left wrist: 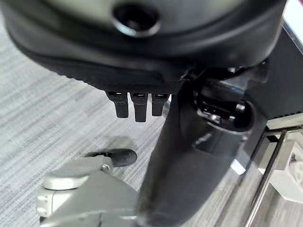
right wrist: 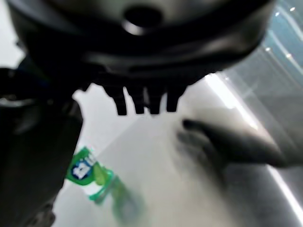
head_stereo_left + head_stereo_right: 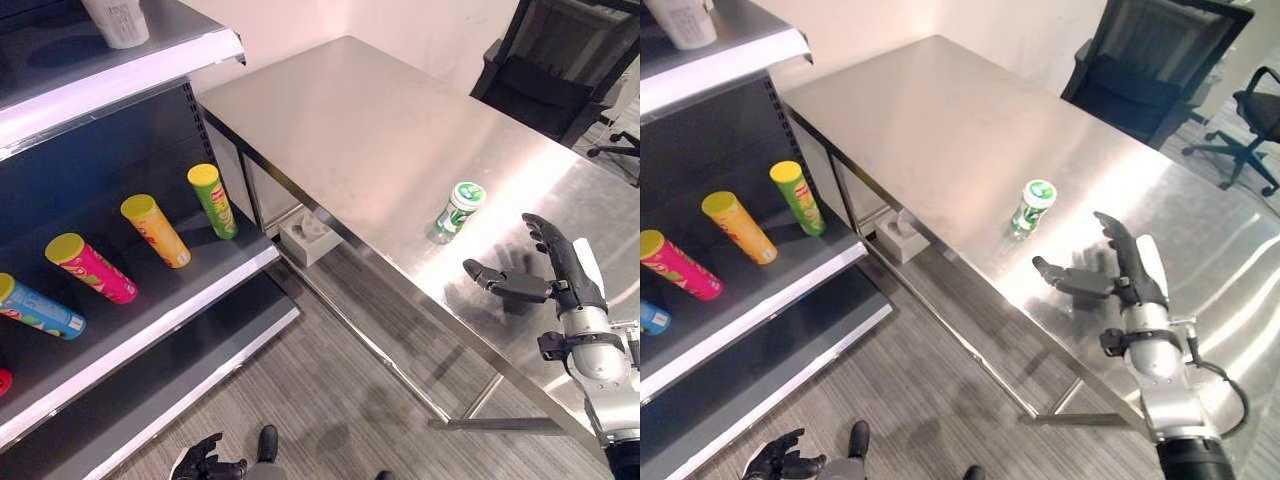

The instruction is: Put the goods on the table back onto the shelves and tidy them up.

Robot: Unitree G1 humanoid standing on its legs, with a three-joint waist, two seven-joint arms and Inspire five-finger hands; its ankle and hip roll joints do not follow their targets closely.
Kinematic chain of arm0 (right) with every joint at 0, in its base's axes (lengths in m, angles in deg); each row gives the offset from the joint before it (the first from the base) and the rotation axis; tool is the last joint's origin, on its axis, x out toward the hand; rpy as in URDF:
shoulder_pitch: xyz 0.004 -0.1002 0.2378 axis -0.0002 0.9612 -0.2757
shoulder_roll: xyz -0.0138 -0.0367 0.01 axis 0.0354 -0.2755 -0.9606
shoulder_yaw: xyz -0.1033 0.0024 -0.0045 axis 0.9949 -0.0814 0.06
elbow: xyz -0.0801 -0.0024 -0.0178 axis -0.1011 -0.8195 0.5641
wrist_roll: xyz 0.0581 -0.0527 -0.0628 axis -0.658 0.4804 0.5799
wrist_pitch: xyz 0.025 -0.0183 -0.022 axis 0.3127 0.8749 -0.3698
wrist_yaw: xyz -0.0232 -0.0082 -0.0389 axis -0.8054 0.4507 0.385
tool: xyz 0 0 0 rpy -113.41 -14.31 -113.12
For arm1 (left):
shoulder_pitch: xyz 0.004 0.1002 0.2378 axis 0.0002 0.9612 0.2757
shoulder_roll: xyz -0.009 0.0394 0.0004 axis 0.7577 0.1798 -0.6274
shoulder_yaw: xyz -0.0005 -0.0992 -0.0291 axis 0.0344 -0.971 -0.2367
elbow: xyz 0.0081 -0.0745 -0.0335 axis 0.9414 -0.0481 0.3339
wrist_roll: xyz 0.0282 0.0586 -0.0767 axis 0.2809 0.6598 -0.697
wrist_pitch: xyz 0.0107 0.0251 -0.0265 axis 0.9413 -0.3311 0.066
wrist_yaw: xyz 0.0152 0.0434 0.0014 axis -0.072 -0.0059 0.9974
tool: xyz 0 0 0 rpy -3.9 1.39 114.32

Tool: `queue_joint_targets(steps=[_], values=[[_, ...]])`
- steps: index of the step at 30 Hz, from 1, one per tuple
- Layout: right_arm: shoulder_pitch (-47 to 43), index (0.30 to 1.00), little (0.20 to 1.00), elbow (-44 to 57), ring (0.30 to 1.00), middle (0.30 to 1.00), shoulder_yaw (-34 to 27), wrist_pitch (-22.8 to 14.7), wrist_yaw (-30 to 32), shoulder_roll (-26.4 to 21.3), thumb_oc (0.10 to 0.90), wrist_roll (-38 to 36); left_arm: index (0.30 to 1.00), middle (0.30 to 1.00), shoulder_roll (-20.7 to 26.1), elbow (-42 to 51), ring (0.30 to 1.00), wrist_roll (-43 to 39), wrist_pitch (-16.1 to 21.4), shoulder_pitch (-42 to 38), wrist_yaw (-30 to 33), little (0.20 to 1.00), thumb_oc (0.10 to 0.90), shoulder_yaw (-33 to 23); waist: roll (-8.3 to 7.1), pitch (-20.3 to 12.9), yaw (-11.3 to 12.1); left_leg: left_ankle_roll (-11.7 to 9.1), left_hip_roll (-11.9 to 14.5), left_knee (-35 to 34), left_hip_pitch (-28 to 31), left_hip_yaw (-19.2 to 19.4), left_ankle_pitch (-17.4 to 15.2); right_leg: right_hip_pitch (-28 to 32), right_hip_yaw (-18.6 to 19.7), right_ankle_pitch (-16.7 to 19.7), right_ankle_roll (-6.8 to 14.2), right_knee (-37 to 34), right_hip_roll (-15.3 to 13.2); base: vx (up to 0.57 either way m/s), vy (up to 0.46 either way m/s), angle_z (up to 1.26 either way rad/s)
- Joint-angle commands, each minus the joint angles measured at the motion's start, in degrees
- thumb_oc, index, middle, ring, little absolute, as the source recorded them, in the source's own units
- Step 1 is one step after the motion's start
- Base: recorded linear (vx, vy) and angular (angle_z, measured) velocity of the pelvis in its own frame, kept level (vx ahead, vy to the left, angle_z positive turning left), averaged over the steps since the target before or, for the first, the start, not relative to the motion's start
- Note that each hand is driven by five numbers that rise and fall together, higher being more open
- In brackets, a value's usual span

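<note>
Green bottle (image 3: 459, 211) upright on table (image 3: 380, 130), cap up; right hand (image 3: 560, 270) spread open, empty, near it

Bright overhead light; strong glare streaks on steel table (image 3: 400, 130) at right of frame. Shelf (image 3: 150, 280) interior dim. Right wrist view blurred, bottle (image 2: 94, 182) smeared; soft shadows underneath table.

A black office chair (image 3: 1145, 60) stood behind the far edge of the worktop (image 3: 400, 130). A grey block (image 3: 309, 236) sat on the striped grey floor (image 3: 330, 400) beneath it.
</note>
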Motion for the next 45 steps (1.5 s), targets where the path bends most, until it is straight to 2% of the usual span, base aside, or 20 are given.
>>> queue_joint_targets(steps=[1, 17, 18, 19, 32, 41, 45], values=[[-9.2, 0.900, 0.900, 1.4, 0.900, 0.900, -3.5, -3.3, 6.9, -3.3, 0.800, 1.7, 0.900, 0.900, 2.8, 0.0, 0.900, 0.6, 1.8, -2.4, 1.6, 0.900, 0.800, 2.6, -0.20, 0.2, 1.0, -0.1, -0.1, 0.1, -0.1, 2.7, -3.0, -2.0, 0.9, 0.5, 2.5, 0.4, -1.9, 0.00, 0.019, 0.07], [-16.6, 0.900, 0.900, -2.2, 0.900, 0.900, -1.3, -1.4, 12.9, -1.3, 0.800, 3.5, 0.900, 0.900, 3.7, 2.1, 0.900, -0.4, 1.6, -2.9, 3.0, 0.900, 0.800, 3.8, -0.26, 2.0, 4.1, 0.5, -1.7, 0.1, -2.4, 0.2, -3.0, -2.7, -0.7, 0.7, 2.6, 0.4, -2.9, 0.02, 0.015, 0.07], [-16.8, 0.488, 0.488, -2.2, 0.488, 0.488, -1.3, -1.4, 13.1, -1.4, 0.525, 3.7, 0.900, 0.900, 3.7, 2.1, 0.900, -0.3, 1.6, -2.9, 3.1, 0.900, 0.800, 3.8, -0.25, 2.1, 4.2, 0.6, -1.8, 0.1, -2.4, 0.1, -3.1, -2.7, -0.7, 0.7, 2.6, 0.4, -2.9, 0.02, 0.008, 0.04], [-16.9, 0.300, 0.300, -2.0, 0.300, 0.300, -1.4, -1.4, 13.4, -1.4, 0.400, 4.0, 0.900, 0.900, 3.7, 2.2, 0.900, -0.2, 1.6, -2.8, 3.2, 0.900, 0.800, 3.7, -0.24, 2.2, 4.3, 0.6, -1.9, 0.1, -2.5, 0.0, -3.0, -2.7, -0.8, 0.7, 2.7, 0.4, -3.0, 0.02, 0.008, 0.04], [-14.3, 0.300, 0.300, 5.2, 0.300, 0.300, -5.5, -2.6, 13.3, -3.3, 0.400, 4.3, 0.900, 0.900, 3.5, 2.3, 0.900, -0.3, 1.5, -2.7, 3.7, 0.900, 0.800, 2.2, -1.24, 2.0, 3.6, 0.5, -1.6, 0.1, -1.4, 0.1, -3.7, -1.9, -1.0, 0.1, 2.6, 0.4, -2.7, 0.01, 0.000, 0.01], [-13.0, 0.300, 0.300, 9.7, 0.300, 0.300, -7.5, -3.7, 10.9, -5.8, 0.400, 2.6, 0.900, 0.900, 3.8, 2.0, 0.900, 0.0, 1.0, -2.2, 3.1, 0.900, 0.800, 1.1, -1.62, 1.0, 2.8, 0.1, -0.9, 0.1, 0.2, 0.8, -4.0, -1.0, -0.4, -0.5, 2.4, 0.4, -2.1, 0.00, -0.007, -0.01], [-14.3, 0.300, 0.300, 12.3, 0.300, 0.300, -7.3, -5.0, 9.1, -6.7, 0.400, -0.3, 0.900, 0.900, 4.2, 2.1, 0.900, -0.3, 0.9, -2.0, 2.7, 0.900, 0.800, 0.8, -1.72, 0.1, 2.6, -0.2, -0.4, 0.1, 1.1, 0.9, -4.1, -0.2, -0.3, -1.0, 2.1, 0.4, -1.7, -0.01, -0.047, -0.04]])
